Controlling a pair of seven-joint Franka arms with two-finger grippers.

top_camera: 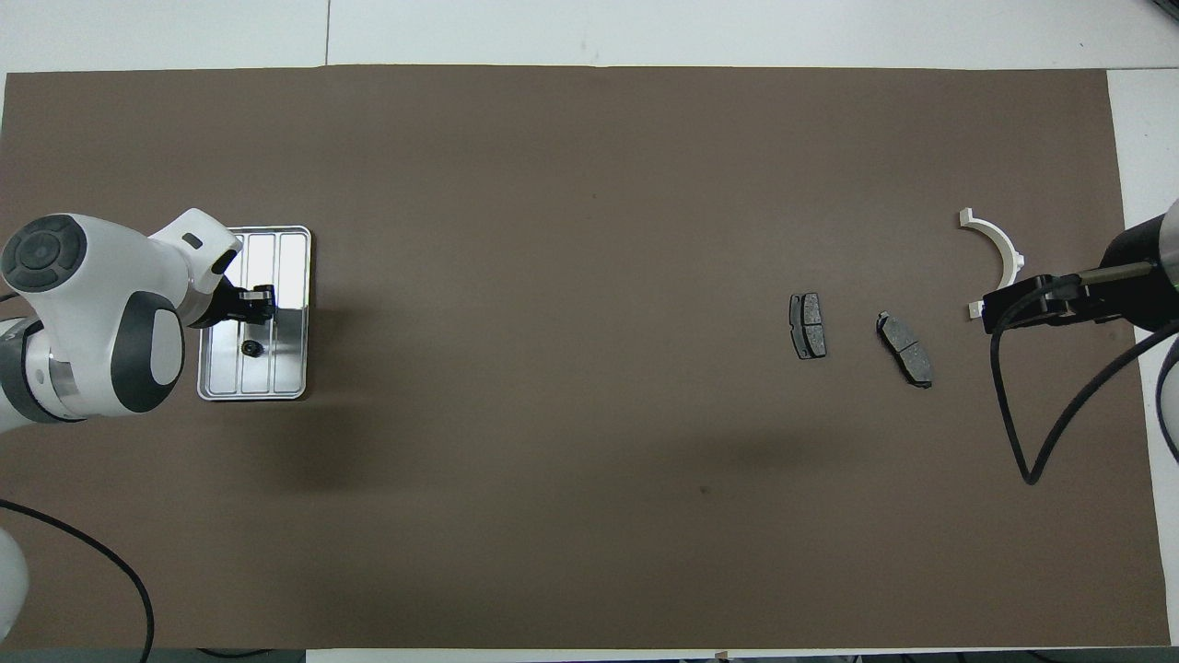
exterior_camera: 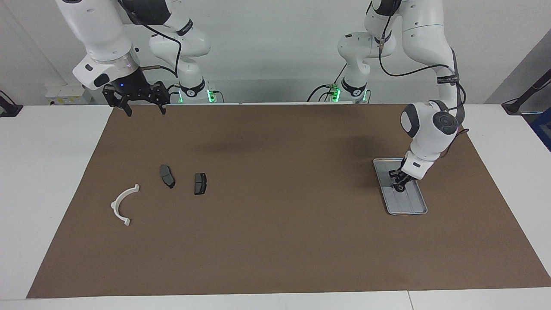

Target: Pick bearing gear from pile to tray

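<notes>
Toward the left arm's end of the brown mat (exterior_camera: 275, 241), the tray (exterior_camera: 409, 206) is lying lengthwise, with the small black bearing gear (top_camera: 250, 348) sitting loose on its ridged floor, in the half nearer the robots. The left gripper (exterior_camera: 398, 185) is hovering low over the tray, tilted down. It is likely placed there because the drop-off point is right beneath it. Its jaws are partly parted, but the gear is lying apart from its tip, so it is carrying nothing visible.

Over the middle of the mat's edge at the right arm's end, the right gripper (exterior_camera: 145, 113) is waiting raised with its jaws spread wide and empty, keeping clear of the parts. What is remaining of the pile, a white bracket (exterior_camera: 117, 199) and two dark plates (exterior_camera: 167, 176) (exterior_camera: 200, 183), is lying apart on the mat.

From above, the gear is showing plainly on the tray, while the facing view is hiding it among the dark gripper parts. The facing view, in turn, is showing how low the left gripper is hanging and how high the right one is.
</notes>
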